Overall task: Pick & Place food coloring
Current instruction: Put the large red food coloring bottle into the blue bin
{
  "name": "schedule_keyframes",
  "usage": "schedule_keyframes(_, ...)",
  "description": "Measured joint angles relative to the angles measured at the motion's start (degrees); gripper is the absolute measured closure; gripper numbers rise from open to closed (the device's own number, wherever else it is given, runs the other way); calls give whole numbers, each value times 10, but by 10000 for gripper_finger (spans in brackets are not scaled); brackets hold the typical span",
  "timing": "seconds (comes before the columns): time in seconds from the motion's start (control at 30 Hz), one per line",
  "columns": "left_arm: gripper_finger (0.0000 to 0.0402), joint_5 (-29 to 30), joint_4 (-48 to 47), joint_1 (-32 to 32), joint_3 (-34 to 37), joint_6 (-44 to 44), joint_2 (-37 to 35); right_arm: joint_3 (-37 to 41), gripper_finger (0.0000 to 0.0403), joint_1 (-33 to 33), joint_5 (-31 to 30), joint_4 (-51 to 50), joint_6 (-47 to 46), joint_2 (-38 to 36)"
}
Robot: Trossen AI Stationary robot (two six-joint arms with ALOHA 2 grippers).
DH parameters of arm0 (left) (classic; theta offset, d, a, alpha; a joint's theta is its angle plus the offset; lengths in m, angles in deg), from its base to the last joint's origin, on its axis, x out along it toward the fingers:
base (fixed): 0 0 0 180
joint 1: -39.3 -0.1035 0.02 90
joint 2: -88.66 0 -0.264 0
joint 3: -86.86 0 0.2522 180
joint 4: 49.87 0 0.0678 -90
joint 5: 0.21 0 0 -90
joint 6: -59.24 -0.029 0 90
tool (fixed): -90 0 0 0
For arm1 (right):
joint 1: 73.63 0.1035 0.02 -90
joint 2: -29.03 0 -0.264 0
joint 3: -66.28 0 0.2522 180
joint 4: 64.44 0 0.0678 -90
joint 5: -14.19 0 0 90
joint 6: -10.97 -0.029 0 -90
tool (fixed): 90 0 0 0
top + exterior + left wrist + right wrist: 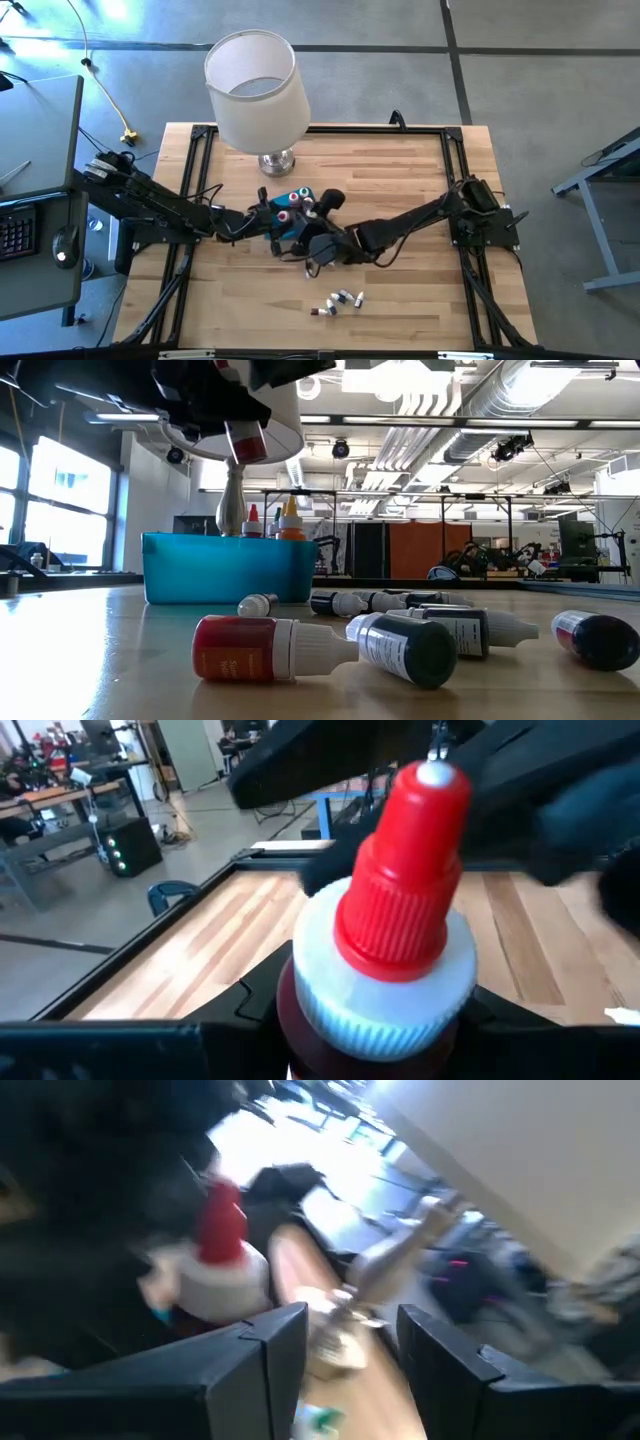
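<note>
High view, stock of the job in hand: blue tray [281, 222] at mid-tabletop [400, 180], just in front of a white-shaded lamp [256, 92]; both arms meet over it.

Placed: several food coloring bottles stand upright in the tray [265, 520], caps showing above its rim in the low view; exact count not legible.

In transit: one red-capped bottle [400, 920] pinched in the left pincer [268, 213], held above the tray; it appears in the low view as a bottle held cap-up [246, 440] over the tray's middle.

Right pincer [318, 245] sits high above the tray with fingers [250, 1360] spread and nothing between them.

Outstanding: a cluster of bottles lying on their sides [337, 301] toward the front edge, well apart from the tray; the low view shows one red [250, 650] and several dark ones [410, 645].

Judgement: partly done, the loose cluster still to be moved.
</note>
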Motion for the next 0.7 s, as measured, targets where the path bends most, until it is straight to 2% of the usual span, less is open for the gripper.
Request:
schedule_keyframes(0.1,259,0,-3,0,0,6,0,0,254,8,-58,-8,19,0)
schedule_keyframes(0.2,259,0,-3,0,0,7,0,0,253,16,-54,-7,32,-3)
schedule_keyframes(0.3,259,0,-3,0,0,18,0,0,253,21,-2,10,32,-13)
schedule_keyframes(0.43,259,-8,2,0,0,24,0,0,254,15,125,67,31,-17)
schedule_keyframes(0.5,259,-8,0,0,0,25,0,0,253,4,170,75,31,-17)
schedule_keyframes(0.63,259,-8,0,0,0,25,0,1,254,-16,181,73,27,-17)
schedule_keyframes(0.7,259,-7,3,-1,0,24,0,1,253,-23,206,78,25,-17)
